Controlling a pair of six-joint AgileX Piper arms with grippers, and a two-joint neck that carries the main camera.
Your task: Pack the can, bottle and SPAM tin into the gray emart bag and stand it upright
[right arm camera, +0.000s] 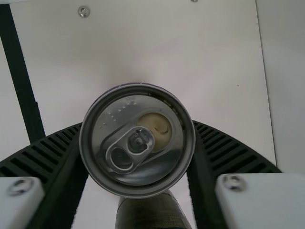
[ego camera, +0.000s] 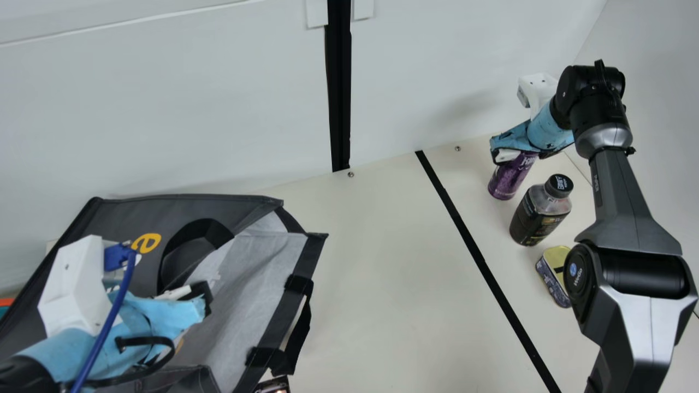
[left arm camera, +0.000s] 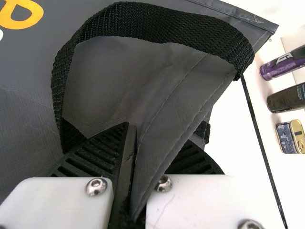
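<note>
1. Progress: early stage, I'd say. Can [ego camera: 507, 183], bottle [ego camera: 538, 214] and SPAM tin [ego camera: 552, 277] were all outside the gray emart bag [ego camera: 117, 226]. Left to do: all three items in, then bag stood up.
2. Right end effector [right arm camera: 137, 125]: closed to can width, one finger against each side of the can, so it looked gripped. Couldn't tell if the can was clear of the surface [ego camera: 393, 273].
3. Left end effector [left arm camera: 151, 138]: nearly shut, gray fabric pinched between its fingers by the black handle [left arm camera: 143, 20]. Likely holding the bag open for loading.
4. Can: upright, long axis vertical, tab end up between the right fingers.
5. Bottle: just robot-side of the right end effector, upright, cap up.
6. SPAM tin: past the bottle, nearer the robot, partly behind the right arm. Gold lid up, long axis roughly parallel to the black line [ego camera: 486, 267].
7. Bag: around and beside the left end effector, looked tipped over, mouth [ego camera: 256, 267] toward the right end effector's side.
</note>
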